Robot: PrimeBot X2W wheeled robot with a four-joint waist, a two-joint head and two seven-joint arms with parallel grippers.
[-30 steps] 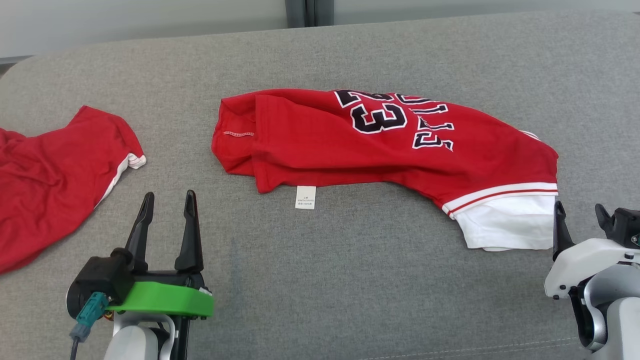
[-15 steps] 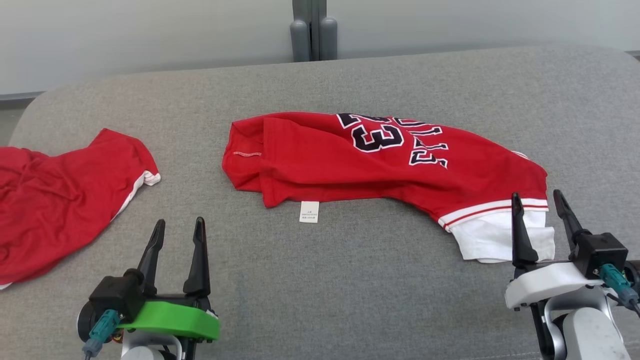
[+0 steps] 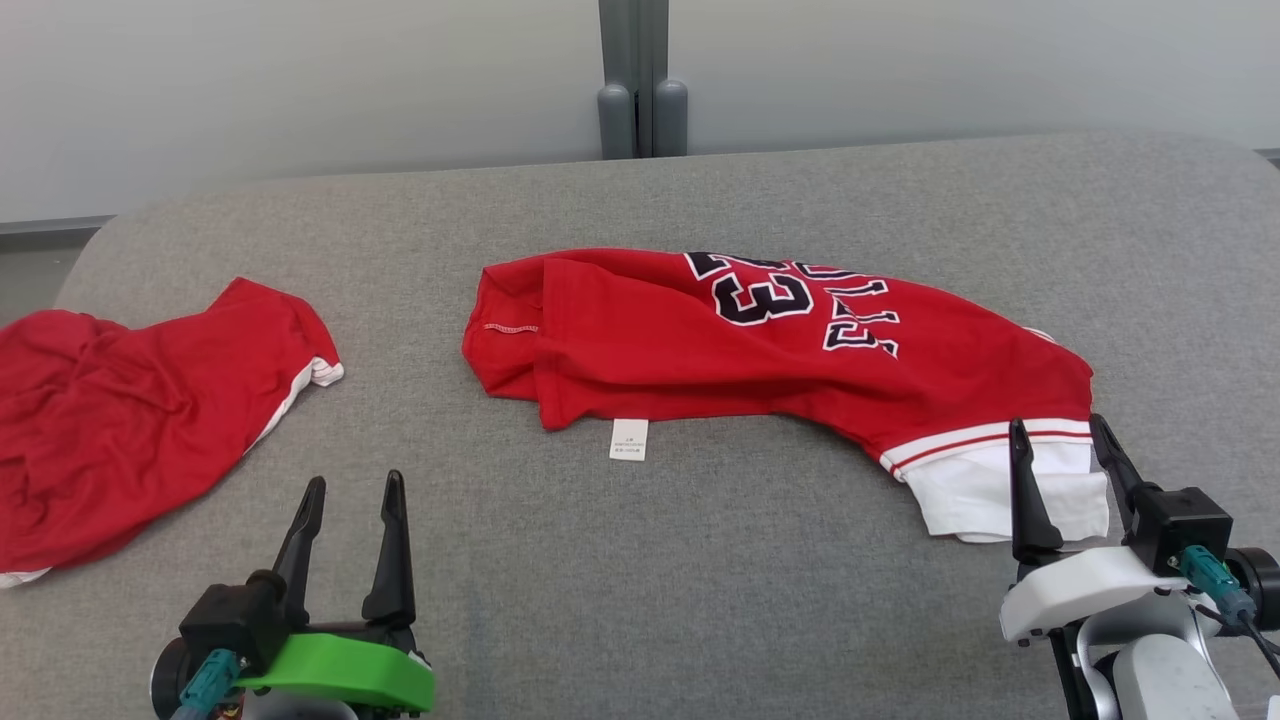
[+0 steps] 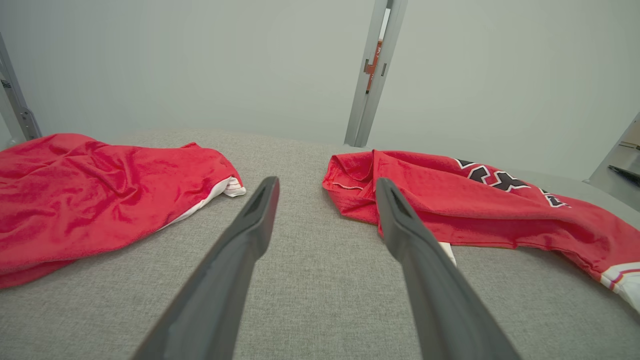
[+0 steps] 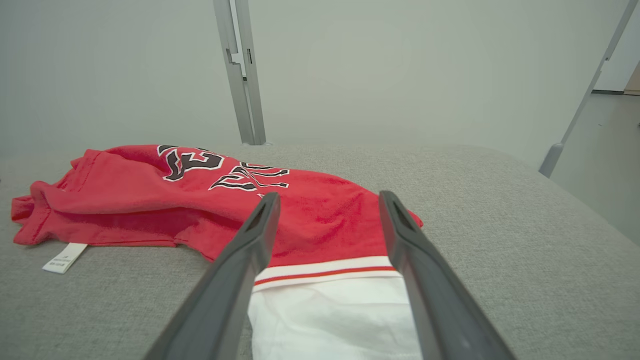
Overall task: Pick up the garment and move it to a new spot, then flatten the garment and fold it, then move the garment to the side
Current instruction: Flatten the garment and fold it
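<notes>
I am holding my left gripper [image 3: 355, 480] low over the near left of the grey upholstered surface [image 3: 700, 580], its two dark fingers standing apart with nothing between them. Bare fabric is lying open ahead of it and to its right, a wide lane running between the two red pieces. My right gripper [image 3: 1057, 423] is hovering at the near right, fingers likewise spread and empty, their tips framing the white panel [image 3: 1000, 495] of the garment [image 3: 700, 350]. I cannot tell whether they are touching it.

The garment is lying across the middle of the surface, stretching from centre to right, well clear of the far edge and of the rounded right edge. It is a red jersey of soft knit, loosely folded over itself at its left end. It is carrying a black, white-outlined number and lettering near its far side and a white-and-red striped band before the white panel. A small white label [image 3: 628, 440] is sticking out from its near edge onto the surface. A second red cloth [image 3: 130, 440], rumpled and trimmed in white, is resting at the far left, well apart from the garment and cut off by the left side of the head view. The surface is showing a coarse weave and rounded corners. Behind its far edge a grey post [image 3: 643, 90] is rising against a pale wall [image 3: 300, 90].
</notes>
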